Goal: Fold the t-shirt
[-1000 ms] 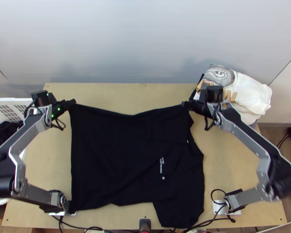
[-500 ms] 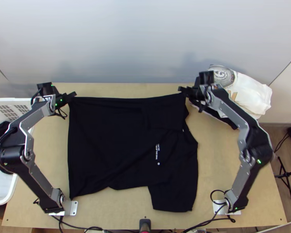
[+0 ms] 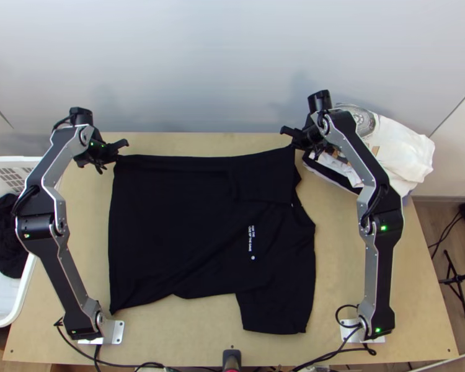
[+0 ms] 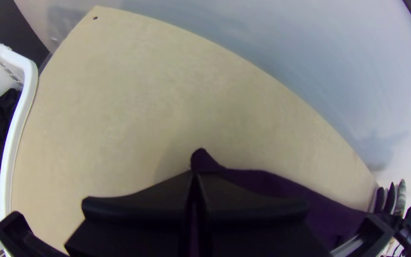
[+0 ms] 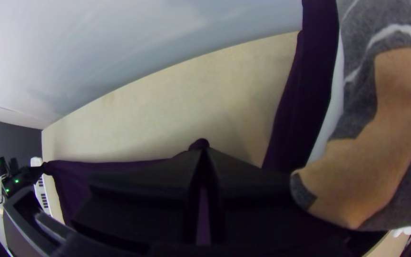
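In the top view the black t-shirt (image 3: 195,229) lies spread over the table with small white print on it, a sleeve toward the near edge. At its far left corner, my left gripper (image 3: 116,155) is shut on the cloth; my right gripper (image 3: 292,146) is shut on the far edge by the folded-in sleeve. The far edge runs fairly straight between them. In the left wrist view, a tip of the t-shirt (image 4: 206,161) pokes out between the fingers of the left gripper (image 4: 195,175). The right wrist view has the right gripper (image 5: 202,151) pinching a bit of cloth.
A pile of folded clothes (image 3: 397,149), white on top, stands at the far right, close beside the right gripper. The white basket (image 3: 12,310) with dark cloth inside is at the left edge. Bare table (image 3: 195,141) runs along behind the shirt. Cables lie near the front edge.
The t-shirt has shifted away from the near edge. Both grippers have come down, and the right gripper has moved farther back and slightly left. Both keep hold of the cloth.
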`<state>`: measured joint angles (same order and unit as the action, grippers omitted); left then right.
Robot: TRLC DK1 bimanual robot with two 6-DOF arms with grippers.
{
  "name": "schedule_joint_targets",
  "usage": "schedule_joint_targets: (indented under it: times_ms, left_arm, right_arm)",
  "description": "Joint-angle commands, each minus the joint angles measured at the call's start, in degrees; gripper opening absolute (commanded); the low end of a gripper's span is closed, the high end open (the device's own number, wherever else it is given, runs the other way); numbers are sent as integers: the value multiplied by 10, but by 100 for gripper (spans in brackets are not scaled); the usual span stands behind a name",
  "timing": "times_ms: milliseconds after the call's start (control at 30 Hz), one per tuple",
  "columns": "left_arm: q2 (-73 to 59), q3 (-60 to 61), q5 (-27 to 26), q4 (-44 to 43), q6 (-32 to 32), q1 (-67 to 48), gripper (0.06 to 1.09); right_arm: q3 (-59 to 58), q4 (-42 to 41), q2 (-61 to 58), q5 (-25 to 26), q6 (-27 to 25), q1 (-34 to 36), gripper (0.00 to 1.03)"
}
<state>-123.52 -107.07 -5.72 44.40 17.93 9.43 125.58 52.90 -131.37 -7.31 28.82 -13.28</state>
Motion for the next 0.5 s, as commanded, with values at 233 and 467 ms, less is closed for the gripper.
schedule_joint_targets:
  times_ms: [233, 467]
  left_arm:
    - [32, -22, -18, 170, -39, 7, 9]
    - [79, 15, -31, 187, -59, 11, 9]
  right_arm:
    - [-17, 154, 69, 0, 4, -32, 3]
    - [-70, 169, 117, 0, 9, -52, 3]
